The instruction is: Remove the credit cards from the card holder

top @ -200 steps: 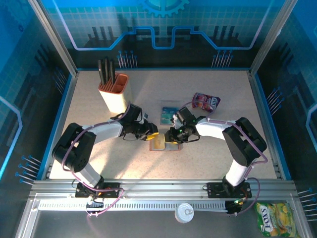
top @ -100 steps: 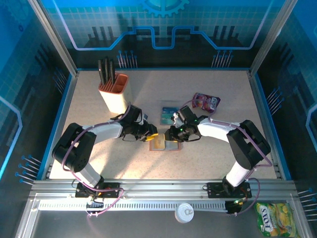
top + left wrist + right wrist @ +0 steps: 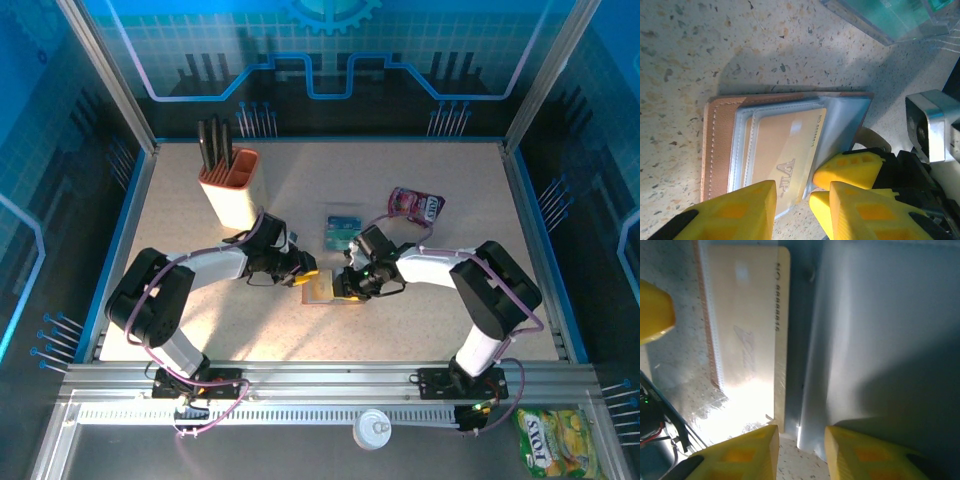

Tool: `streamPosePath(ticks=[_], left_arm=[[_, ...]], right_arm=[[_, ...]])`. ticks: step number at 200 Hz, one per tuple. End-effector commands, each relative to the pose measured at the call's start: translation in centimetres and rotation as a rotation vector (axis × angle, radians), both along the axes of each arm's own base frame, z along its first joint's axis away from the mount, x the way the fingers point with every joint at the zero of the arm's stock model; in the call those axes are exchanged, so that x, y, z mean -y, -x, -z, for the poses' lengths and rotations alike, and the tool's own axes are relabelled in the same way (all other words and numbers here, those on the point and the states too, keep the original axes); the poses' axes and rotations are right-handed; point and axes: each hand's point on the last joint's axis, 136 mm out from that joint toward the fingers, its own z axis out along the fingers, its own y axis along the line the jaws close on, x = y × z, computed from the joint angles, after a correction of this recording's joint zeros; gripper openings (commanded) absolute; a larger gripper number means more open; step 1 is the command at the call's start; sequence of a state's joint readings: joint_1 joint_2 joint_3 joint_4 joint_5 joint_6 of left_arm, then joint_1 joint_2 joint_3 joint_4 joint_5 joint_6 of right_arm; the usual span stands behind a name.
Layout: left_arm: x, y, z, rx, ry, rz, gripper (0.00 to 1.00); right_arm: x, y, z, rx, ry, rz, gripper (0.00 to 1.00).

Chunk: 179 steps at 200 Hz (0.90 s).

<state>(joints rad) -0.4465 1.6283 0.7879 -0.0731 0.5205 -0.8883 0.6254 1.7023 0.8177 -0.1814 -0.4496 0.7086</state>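
One card holder (image 3: 720, 145), one yellow-tan card (image 3: 785, 150), left gripper (image 3: 802, 192) and right gripper (image 3: 800, 432)
Brown leather, grey-blue pockets, lying open; jaws slightly apart, grasp cannot be told

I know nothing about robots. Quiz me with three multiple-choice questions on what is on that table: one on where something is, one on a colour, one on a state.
1. Where is the card holder?
A) in the knife block
B) on the table, between the left pincer and the right pincer
C) on the snack pouch

2. What colour is the card in its clear pocket?
A) yellow-tan
B) red
C) black

3. How does the card holder lie?
A) folded shut
B) standing on edge
C) spread open

Answers: 1 B, the top view shows it mid-table between both arms' tips. 2 A, the left wrist view shows a tan card. 3 C, its inner pockets face up.
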Motion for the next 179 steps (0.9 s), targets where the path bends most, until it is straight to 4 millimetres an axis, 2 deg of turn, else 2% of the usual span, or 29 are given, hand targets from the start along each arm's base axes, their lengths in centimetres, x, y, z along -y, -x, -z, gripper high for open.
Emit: streamPosePath(ticks=[1, 59, 87, 90, 97, 144, 179], left_arm=[[-0.5, 0.4, 0.4, -0.005, -0.017, 0.003, 0.34], [-0.7, 0.5, 0.7, -0.005, -0.026, 0.006, 0.34], [-1.1, 0.9, 1.0, -0.009, -0.050, 0.010, 0.34], [-1.1, 0.9, 1.1, -0.009, -0.051, 0.009, 0.33], [-1.2, 1.0, 1.1, -0.009, -0.053, 0.010, 0.33], [-1.5, 1.4, 1.7, -0.023, -0.070, 0.012, 0.24], [-1.6, 1.6, 2.0, -0.029, -0.074, 0.012, 0.17]], right_arm=[[0.4, 0.7, 1.3, -0.034, 0.031, 0.013, 0.33], [-0.3, -1.1, -3.1, 0.077, -0.018, 0.007, 0.34], [-0.2, -1.6, -4.2, 0.104, -0.019, 0.016, 0.34], [-0.6, -2.3, -5.0, 0.125, -0.031, 0.018, 0.34], [-0.7, -2.6, -5.4, 0.135, -0.038, 0.019, 0.34], [-1.5, -4.0, -6.1, 0.147, -0.049, 0.028, 0.34], [-1.7, -4.3, -5.4, 0.125, -0.040, 0.029, 0.34]])
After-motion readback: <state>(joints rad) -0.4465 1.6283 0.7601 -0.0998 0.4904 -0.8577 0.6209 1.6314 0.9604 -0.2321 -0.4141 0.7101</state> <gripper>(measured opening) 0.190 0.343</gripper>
